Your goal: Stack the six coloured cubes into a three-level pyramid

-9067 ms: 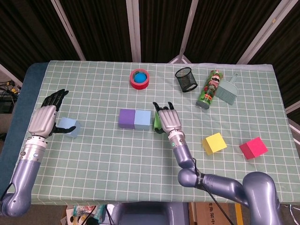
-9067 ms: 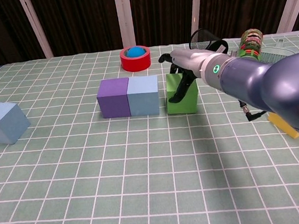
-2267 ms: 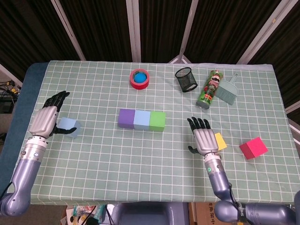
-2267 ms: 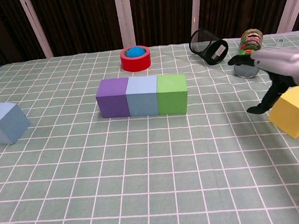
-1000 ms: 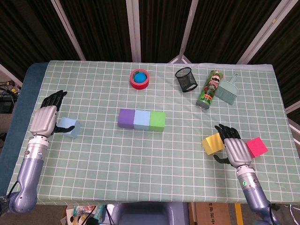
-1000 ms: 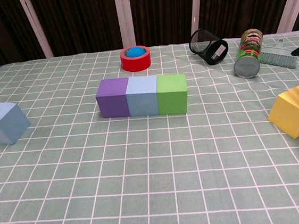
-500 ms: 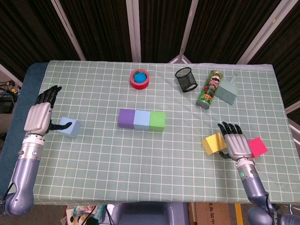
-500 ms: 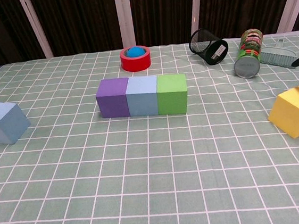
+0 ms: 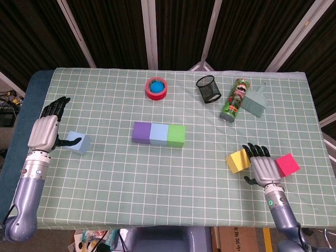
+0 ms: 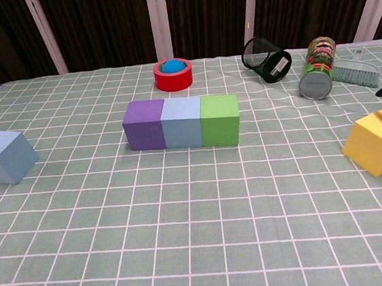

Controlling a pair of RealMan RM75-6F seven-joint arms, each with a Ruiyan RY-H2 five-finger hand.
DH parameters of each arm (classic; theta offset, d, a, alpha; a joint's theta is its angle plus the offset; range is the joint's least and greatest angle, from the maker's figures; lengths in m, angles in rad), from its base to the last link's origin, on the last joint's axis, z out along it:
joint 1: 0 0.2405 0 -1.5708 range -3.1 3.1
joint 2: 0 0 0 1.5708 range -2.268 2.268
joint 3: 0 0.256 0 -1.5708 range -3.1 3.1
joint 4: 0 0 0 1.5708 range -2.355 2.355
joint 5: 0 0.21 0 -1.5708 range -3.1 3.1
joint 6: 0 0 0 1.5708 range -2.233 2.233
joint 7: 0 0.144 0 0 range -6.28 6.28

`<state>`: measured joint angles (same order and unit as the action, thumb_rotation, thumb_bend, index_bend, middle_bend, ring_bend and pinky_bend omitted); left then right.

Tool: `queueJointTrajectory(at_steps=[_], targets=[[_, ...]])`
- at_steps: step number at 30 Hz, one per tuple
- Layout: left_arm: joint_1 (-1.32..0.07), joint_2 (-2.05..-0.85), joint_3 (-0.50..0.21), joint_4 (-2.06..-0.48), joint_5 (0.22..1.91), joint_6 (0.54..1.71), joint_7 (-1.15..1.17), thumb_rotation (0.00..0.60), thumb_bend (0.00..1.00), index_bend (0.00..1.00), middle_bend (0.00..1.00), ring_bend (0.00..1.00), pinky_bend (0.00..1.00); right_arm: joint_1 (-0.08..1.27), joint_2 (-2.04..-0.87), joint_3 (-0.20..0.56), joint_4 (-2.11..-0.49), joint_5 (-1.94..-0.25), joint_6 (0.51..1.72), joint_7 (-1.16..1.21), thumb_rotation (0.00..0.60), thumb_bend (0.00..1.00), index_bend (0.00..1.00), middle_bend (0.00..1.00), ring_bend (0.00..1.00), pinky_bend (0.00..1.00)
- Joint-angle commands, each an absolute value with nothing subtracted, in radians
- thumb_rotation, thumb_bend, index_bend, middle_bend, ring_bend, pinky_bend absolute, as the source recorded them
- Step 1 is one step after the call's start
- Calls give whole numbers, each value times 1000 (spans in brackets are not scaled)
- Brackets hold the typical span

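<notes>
Cubes sit spread out on a worktop [image 9: 105, 173] with a green checked cloth. Far on the left, the left hand [image 9: 44, 131] hangs just beside a pale blue cube [image 9: 77, 142]. Its fingers are spread wide and it holds nothing; only the thumb reaches toward the cube, and I cannot tell if it touches. In the middle, three cubes stand in a row, side by side and touching: a purple cube [image 9: 141, 132], then a light blue cube [image 9: 159, 134], then a green cube [image 9: 176, 135]. Behind the row is a red tape roll [image 9: 156, 87] with a blue ball [image 9: 156, 85] sitting in its hole. Further right at the back, a black mesh cup [image 9: 208, 88] lies tipped over, next to a green can [image 9: 234, 99] lying on its side and a small grey brush [image 9: 255, 101]. Near the front right, a yellow cube [image 9: 238, 160] rests tilted on the cloth. The right hand [image 9: 264, 168] is between it and a red cube [image 9: 287, 164]. Its fingers are spread apart and it holds nothing. It is close beside the yellow cube.
</notes>
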<state>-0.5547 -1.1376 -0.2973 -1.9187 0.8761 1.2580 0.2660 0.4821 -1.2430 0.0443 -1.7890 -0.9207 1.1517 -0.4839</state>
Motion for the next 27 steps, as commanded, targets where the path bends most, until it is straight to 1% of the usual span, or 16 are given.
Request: queueJointTrajectory(at_steps=[1, 7, 14, 18, 23, 27], targets=[[-554, -1136, -297, -1923, 880, 1258, 263, 600, 99, 0, 20, 0, 0, 487, -1282, 46, -1734, -900, 1141, -498, 600, 266, 0, 0, 6, 0], [-553, -1135, -294, -1932, 889, 1255, 260, 600, 100, 0, 20, 0, 0, 511, -1334, 74, -1668, -871, 1120, -512, 600, 266, 0, 0, 6, 0], [-553, -1135, -291, -1938, 897, 1254, 261, 600, 99, 0, 20, 0, 0, 566, -1376, 128, -1662, -880, 1116, -549, 600, 266, 0, 0, 6, 0], [-551, -1133, -292, -1941, 899, 1256, 257, 600, 99, 0, 20, 0, 0, 605, -1398, 158, -1671, -858, 1109, -588, 600, 265, 0, 0, 6, 0], [-550, -1131, -293, -1941, 899, 1252, 252, 600, 99, 0, 20, 0, 0, 626, -1407, 171, -1696, -830, 1119, -627, 600, 266, 0, 0, 6, 0], [-551, -1131, -292, -1939, 898, 1246, 249, 600, 100, 0, 21, 0, 0, 619, -1394, 168, -1726, -766, 1124, -639, 600, 265, 0, 0, 6, 0]])
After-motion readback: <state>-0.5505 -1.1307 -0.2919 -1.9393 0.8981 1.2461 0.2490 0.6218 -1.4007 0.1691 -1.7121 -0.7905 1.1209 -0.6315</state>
